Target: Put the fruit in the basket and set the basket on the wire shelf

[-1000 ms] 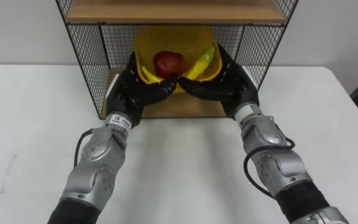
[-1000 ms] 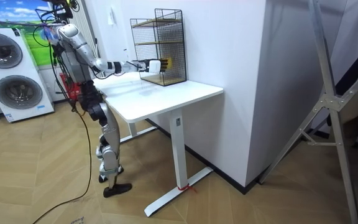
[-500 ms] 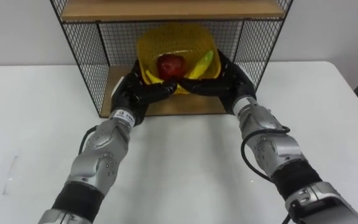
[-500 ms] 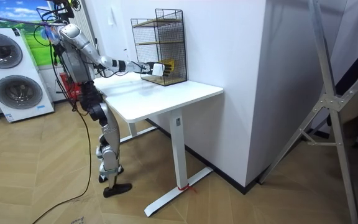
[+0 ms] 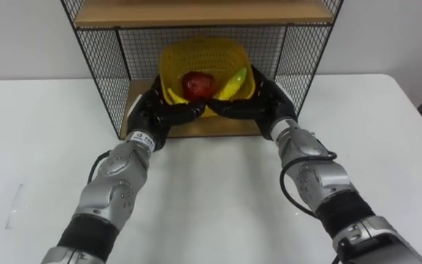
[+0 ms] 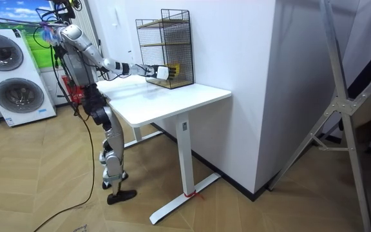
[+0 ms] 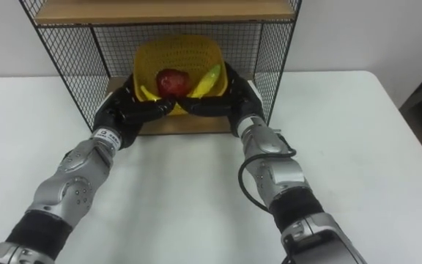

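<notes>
Fruit-filled basket point(image 5: 206, 51) held in the shelf's point(image 5: 108, 73) lower bay

The basket, with an apple point(image 5: 195, 83) and a banana point(image 5: 230, 82) inside, tips toward the robot between the mesh sides at the desk's point(image 5: 211, 191) back edge. The left hand point(image 5: 156, 110) and right hand point(image 5: 261, 103) curl round its lower front, fingertips nearly meeting. It looks like light, stiff plastic; the loose fruit could roll, so level rim grips suit best. The mesh walls and top board point(image 5: 196, 12) crowd the hands.

White table point(image 6: 192, 95) at a white wall point(image 6: 237, 51); herringbone wood floor point(image 6: 50, 200); stacked washing machines point(image 6: 11, 77); grey metal frame point(image 6: 343, 109).
</notes>
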You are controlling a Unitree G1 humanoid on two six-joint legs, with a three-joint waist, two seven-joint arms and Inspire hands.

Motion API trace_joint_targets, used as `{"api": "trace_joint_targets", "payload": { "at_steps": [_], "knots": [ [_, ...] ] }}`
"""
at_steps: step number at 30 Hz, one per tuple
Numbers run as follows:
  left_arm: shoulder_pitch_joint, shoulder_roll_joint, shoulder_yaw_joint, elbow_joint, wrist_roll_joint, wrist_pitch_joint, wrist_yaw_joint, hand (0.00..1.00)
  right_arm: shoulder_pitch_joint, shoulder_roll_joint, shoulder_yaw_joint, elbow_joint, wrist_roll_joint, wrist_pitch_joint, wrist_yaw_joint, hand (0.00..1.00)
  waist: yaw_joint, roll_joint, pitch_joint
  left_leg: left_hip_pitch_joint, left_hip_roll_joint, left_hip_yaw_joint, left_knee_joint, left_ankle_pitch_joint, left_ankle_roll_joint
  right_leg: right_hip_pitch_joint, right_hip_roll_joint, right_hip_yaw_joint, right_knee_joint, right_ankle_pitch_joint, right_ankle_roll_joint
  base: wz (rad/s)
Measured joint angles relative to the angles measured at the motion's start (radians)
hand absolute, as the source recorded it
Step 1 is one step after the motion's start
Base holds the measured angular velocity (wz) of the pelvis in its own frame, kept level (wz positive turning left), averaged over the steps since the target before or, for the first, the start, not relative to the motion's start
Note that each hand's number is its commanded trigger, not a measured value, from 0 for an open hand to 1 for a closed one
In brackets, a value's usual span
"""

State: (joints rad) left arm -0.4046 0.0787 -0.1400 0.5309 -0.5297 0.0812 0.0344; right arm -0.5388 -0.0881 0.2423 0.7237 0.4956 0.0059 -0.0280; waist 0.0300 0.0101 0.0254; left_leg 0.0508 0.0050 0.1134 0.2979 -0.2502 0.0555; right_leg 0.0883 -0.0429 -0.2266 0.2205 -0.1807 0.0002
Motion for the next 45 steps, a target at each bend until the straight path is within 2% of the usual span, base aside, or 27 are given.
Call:
{"api": "trace_joint_targets", "payload": {
  "at_steps": [1,5,7,12,18,20,24,28,34,43,45],
  "knots": [
    [0.000,0.000,0.000,-0.001,0.018,0.000,0.000,0.00,0.005,-0.001,0.000,-0.005,-0.011,0.000,0.001,0.00,-0.001,0.002,-0.0056,0.001,-0.001,-0.004,0.000,0.000,0.000,0.003,0.000,-0.003,0.000,0.000,0.000,0.06],
    [0.012,0.014,0.000,-0.001,0.023,0.000,-0.002,0.00,0.066,-0.012,0.001,-0.077,-0.037,-0.001,0.016,0.00,0.000,0.002,-0.0116,0.033,-0.001,-0.010,-0.014,0.002,-0.003,0.033,0.000,-0.014,-0.005,0.000,0.000,0.06],
    [0.017,0.020,0.000,-0.001,0.053,0.000,-0.002,0.00,0.094,-0.021,0.001,-0.084,-0.043,-0.001,0.031,0.00,0.003,0.000,-0.0186,0.050,-0.002,-0.011,-0.024,0.004,-0.004,0.052,0.000,-0.019,-0.016,0.000,0.000,0.04],
    [0.070,0.024,0.002,-0.069,0.066,0.001,-0.002,0.00,0.160,-0.038,0.001,-0.173,-0.070,-0.001,0.035,0.00,0.001,-0.002,-0.0244,0.050,-0.002,-0.012,-0.025,0.008,-0.005,0.054,0.000,-0.020,-0.016,0.000,-0.001,0.01],
    [0.106,0.024,0.006,-0.080,0.072,0.000,-0.004,0.00,0.177,-0.043,-0.004,-0.213,-0.072,-0.001,0.036,0.00,-0.007,-0.007,-0.0267,0.068,-0.002,-0.010,-0.032,0.014,-0.007,0.067,0.001,-0.019,-0.015,0.002,-0.003,-0.01],
    [0.114,0.027,0.007,-0.087,0.087,0.000,-0.006,0.00,0.210,-0.044,-0.019,-0.265,-0.068,-0.001,0.043,0.00,-0.007,-0.008,-0.0277,0.072,-0.001,-0.011,-0.034,0.014,-0.007,0.070,0.001,-0.019,-0.015,0.002,-0.003,0.00],
    [0.141,0.038,0.022,-0.123,0.111,0.000,-0.009,0.00,0.274,-0.063,-0.033,-0.337,-0.067,-0.003,0.064,0.00,-0.006,-0.008,-0.0279,0.079,-0.001,-0.009,-0.047,0.014,-0.007,0.075,0.002,-0.017,-0.015,0.003,-0.005,-0.01],
    [0.198,0.051,0.027,-0.221,0.131,-0.002,-0.009,0.00,0.323,-0.070,-0.061,-0.375,-0.064,-0.003,0.077,0.00,-0.005,-0.007,-0.0287,0.082,-0.001,-0.005,-0.056,0.015,-0.007,0.072,0.002,-0.017,-0.015,0.003,-0.005,-0.01],
    [0.248,0.052,0.033,-0.262,0.130,-0.003,-0.010,0.00,0.334,-0.074,-0.096,-0.391,-0.064,-0.003,0.089,0.00,-0.013,-0.005,-0.0286,0.082,-0.001,-0.004,-0.065,0.016,-0.007,0.069,0.003,-0.017,-0.016,0.003,-0.005,-0.01],
    [0.253,0.056,0.068,-0.287,0.132,-0.005,-0.027,0.00,0.336,-0.077,-0.150,-0.393,-0.073,-0.004,0.096,0.00,-0.025,-0.003,-0.0288,0.084,-0.001,-0.003,-0.065,0.016,-0.007,0.066,0.003,-0.019,-0.017,0.003,-0.005,0.00],
    [0.255,0.056,0.074,-0.299,0.132,-0.007,-0.028,0.00,0.360,-0.079,-0.150,-0.421,-0.078,-0.004,0.097,0.00,-0.025,-0.003,-0.0288,0.084,-0.001,-0.003,-0.067,0.016,-0.007,0.065,0.003,-0.020,-0.017,0.003,-0.005,0.00]
  ]
}}
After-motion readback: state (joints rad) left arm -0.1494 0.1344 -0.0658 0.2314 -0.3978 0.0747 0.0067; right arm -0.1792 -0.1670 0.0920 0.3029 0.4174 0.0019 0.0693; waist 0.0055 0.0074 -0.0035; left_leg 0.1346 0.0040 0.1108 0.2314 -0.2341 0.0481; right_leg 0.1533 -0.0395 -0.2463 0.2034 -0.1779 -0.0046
